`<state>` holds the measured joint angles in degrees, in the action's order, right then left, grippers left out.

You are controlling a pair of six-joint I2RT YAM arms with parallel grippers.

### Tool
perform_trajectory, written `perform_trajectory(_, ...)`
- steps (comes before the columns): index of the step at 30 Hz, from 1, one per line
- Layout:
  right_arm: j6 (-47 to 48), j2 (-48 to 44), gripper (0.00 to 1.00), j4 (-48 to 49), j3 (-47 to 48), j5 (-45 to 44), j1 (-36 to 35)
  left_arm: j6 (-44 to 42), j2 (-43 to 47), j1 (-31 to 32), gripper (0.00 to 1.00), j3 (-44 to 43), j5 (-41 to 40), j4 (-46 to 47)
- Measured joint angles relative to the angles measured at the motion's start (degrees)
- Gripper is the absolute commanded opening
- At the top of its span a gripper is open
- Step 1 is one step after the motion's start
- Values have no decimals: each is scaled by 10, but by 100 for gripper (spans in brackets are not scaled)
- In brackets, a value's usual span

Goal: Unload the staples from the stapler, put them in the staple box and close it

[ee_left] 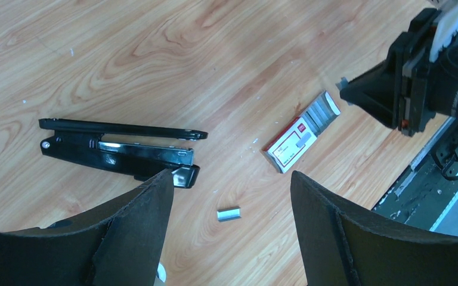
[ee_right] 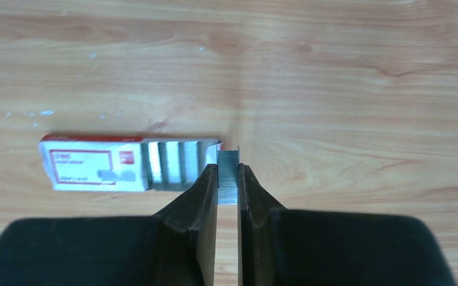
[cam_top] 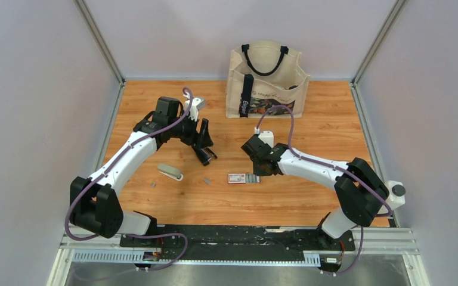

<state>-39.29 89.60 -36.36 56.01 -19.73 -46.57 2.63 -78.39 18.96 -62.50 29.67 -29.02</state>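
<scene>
A black stapler lies swung open on the wooden table, below my left gripper. That gripper hangs open above the table with nothing between its fingers. A short silvery piece of staples lies on the wood below the gap. My right gripper is shut on a strip of staples, held low over the table beside the open end of a small red-and-white box. In the top view the right gripper sits right of that box.
Silvery strips stick out of the box's open end. A light grey oblong object and another tiny staple piece lie left of centre. A canvas tote bag stands at the back. Grey walls enclose the table.
</scene>
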Motion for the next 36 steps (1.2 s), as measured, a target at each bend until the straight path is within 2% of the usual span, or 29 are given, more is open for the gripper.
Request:
perform_trajectory(13, -33, 50, 10, -7, 44, 14, -70, 0, 0, 0, 80, 0, -2, -2)
perform_trajectory(36, -34, 83, 10, 2, 56, 18, -74, 0, 0, 0, 80, 0, -2, -4)
